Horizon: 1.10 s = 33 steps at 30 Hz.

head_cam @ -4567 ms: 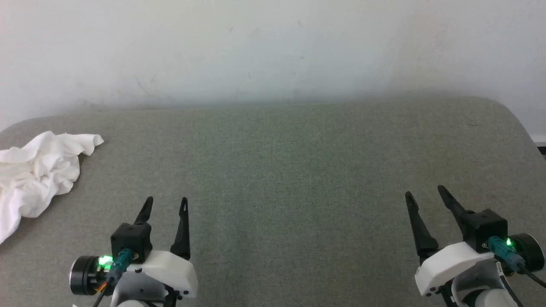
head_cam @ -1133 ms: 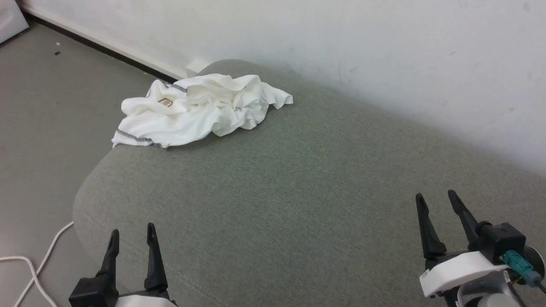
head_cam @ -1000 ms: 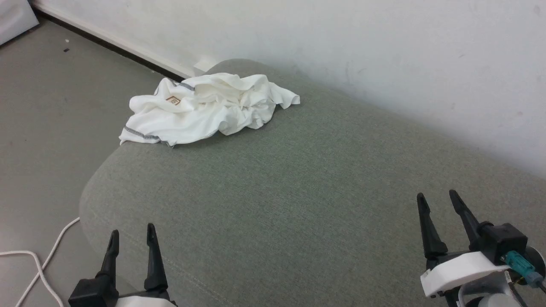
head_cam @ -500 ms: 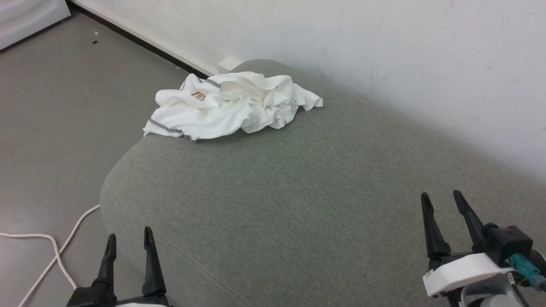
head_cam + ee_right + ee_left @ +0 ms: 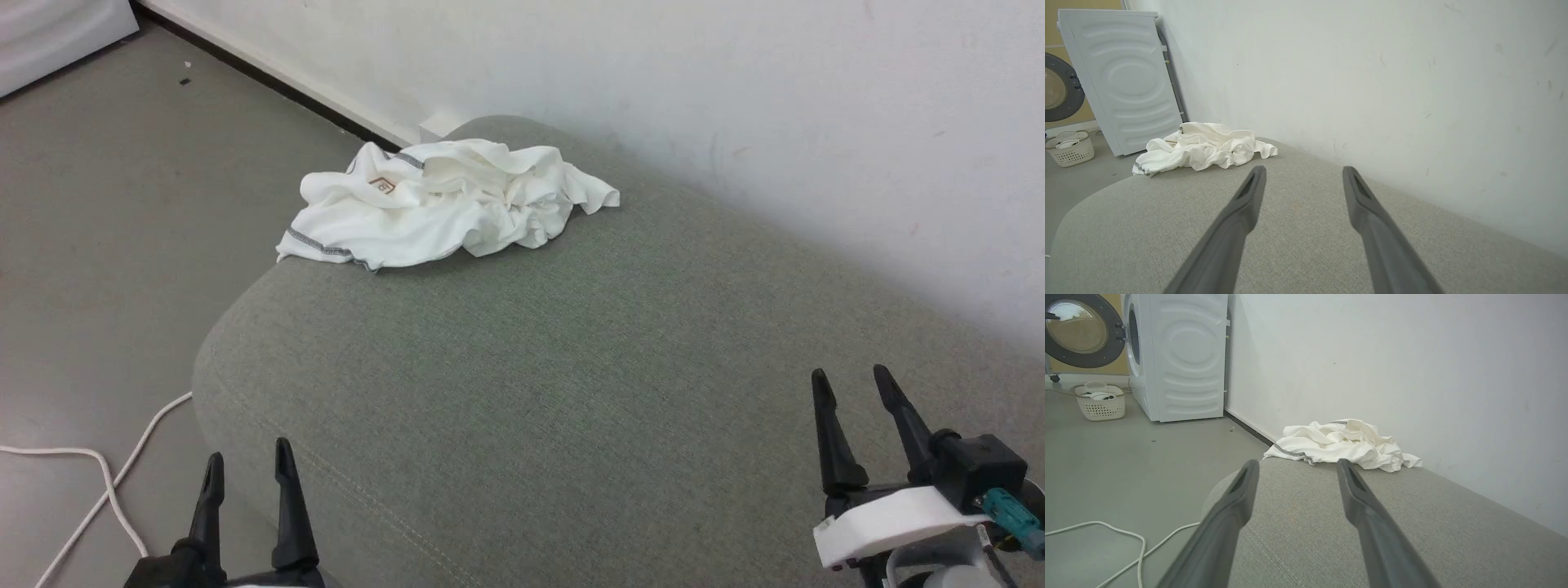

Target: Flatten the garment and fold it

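In the head view, the garment (image 5: pixel 441 208) lies crumpled in a heap at the far left corner of a grey-green upholstered cushion (image 5: pixel 571 367), close to the white wall (image 5: pixel 735 98). Its hem with dark stitching reaches the left edge of the cushion, and a small brown logo (image 5: pixel 381 184) faces up near the top of the heap. The left end effector (image 5: pixel 249 451) is at the near left corner of the cushion with its two dark fingers spread apart and nothing between them. The right end effector (image 5: pixel 849 372) is above the near right part of the cushion, also spread and empty. Both are well apart from the garment. A white cable (image 5: pixel 106 482) lies on the grey floor (image 5: pixel 122 204) beside the left edge of the cushion.

In the left wrist view, the fingers of the left end effector (image 5: pixel 1297 462) stand wide apart above the near edge of the cushion. The garment (image 5: pixel 1343 445) lies beyond them at the far end, beside the wall. A white washing machine (image 5: pixel 1180 355) with its door open stands on the floor, and a pale basket (image 5: pixel 1100 402) is near it.

In the right wrist view, the right end effector (image 5: pixel 1304 168) is spread and holds nothing. The garment (image 5: pixel 1204 147) lies at the far left corner, well apart from the fingertips.
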{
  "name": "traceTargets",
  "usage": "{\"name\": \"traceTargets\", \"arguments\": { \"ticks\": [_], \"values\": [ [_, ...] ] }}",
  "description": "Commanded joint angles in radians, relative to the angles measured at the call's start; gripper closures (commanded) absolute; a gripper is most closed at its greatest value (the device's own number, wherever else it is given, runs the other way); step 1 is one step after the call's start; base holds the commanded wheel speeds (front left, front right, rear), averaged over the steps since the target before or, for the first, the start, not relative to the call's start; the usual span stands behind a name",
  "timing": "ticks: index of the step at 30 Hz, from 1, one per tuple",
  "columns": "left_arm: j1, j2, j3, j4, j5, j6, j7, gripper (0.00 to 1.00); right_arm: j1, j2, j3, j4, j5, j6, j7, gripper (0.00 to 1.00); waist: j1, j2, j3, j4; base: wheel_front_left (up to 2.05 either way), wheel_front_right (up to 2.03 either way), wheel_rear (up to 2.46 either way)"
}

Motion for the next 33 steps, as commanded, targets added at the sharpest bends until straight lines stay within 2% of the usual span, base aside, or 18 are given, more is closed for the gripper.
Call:
{"name": "traceTargets", "arguments": {
  "ticks": [1, 4, 7, 11, 15, 20, 28, 33],
  "values": [
    [-0.001, -0.001, -0.007, -0.010, -0.030, -0.005, -0.005, 0.00, 0.008, 0.002, -0.003, -0.006, 0.002, -0.001, -0.003, 0.00, 0.0000, 0.0000, 0.002, -0.001, 0.00, 0.00, 0.00],
    [-0.038, -0.001, -0.022, -0.047, -0.073, -0.031, -0.005, 0.00, 0.010, 0.002, -0.014, -0.020, -0.003, -0.001, 0.003, 0.00, 0.0000, 0.0000, 0.014, 0.003, 0.00, 0.00, 0.00],
    [-0.119, 0.013, -0.046, -0.086, -0.117, -0.083, 0.022, 0.00, 0.007, 0.002, -0.026, -0.048, -0.013, -0.001, 0.016, 0.00, 0.0000, 0.0000, 0.037, 0.003, 0.00, 0.00, 0.00],
    [-0.304, 0.067, -0.064, -0.135, -0.144, -0.136, 0.134, 0.00, 0.000, 0.002, -0.049, -0.104, -0.031, -0.001, 0.040, 0.00, 0.0000, 0.0000, 0.075, -0.004, 0.00, 0.00, 0.00],
    [-0.515, 0.110, -0.065, -0.134, -0.159, -0.150, 0.250, 0.00, -0.018, 0.002, -0.061, -0.174, -0.056, -0.001, 0.071, 0.00, 0.0000, 0.0000, 0.129, -0.026, 0.00, 0.00, 0.00],
    [-0.761, 0.131, -0.037, -0.009, -0.227, -0.152, 0.368, 0.00, -0.038, 0.002, -0.058, -0.266, -0.066, -0.001, 0.115, 0.00, 0.0000, 0.0000, 0.195, -0.073, 0.00, 0.00, 0.00],
    [-1.017, 0.281, 0.016, 0.277, -0.240, -0.165, 0.526, 0.00, -0.074, 0.002, -0.014, -0.432, -0.126, -0.001, 0.205, 0.00, 0.0000, 0.0000, 0.329, -0.190, 0.00, 0.00, 0.00],
    [-1.085, 0.351, 0.036, 0.373, -0.264, -0.186, 0.589, 0.00, -0.094, 0.002, 0.000, -0.502, -0.152, -0.001, 0.245, 0.00, 0.0000, 0.0000, 0.397, -0.250, 0.00, 0.00, 0.00]
  ]
}}
